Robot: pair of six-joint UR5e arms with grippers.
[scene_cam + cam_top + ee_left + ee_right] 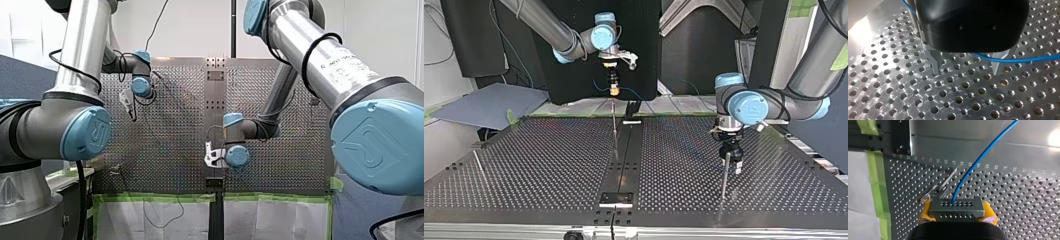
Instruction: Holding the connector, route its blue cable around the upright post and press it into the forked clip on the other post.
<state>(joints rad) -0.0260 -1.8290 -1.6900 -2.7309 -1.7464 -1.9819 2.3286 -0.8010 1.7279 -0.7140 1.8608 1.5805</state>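
You see one perforated metal table (549,165), with bare room around three thin upright metal posts, the centre post (614,125), the near post (724,180) and one at the left. Of two grippers, the right gripper (957,213) clamps the single grey perforated connector (956,206) between yellow pads (925,212), blue cable (978,157) rising; the left gripper (965,68) is spread, gripping nothing. The right arm's lettering (345,70) is unreadable.

2 silver arms (82,45) | blue joint caps (90,132) | black cables (80,200) | right tool (958,211) yellow-padded
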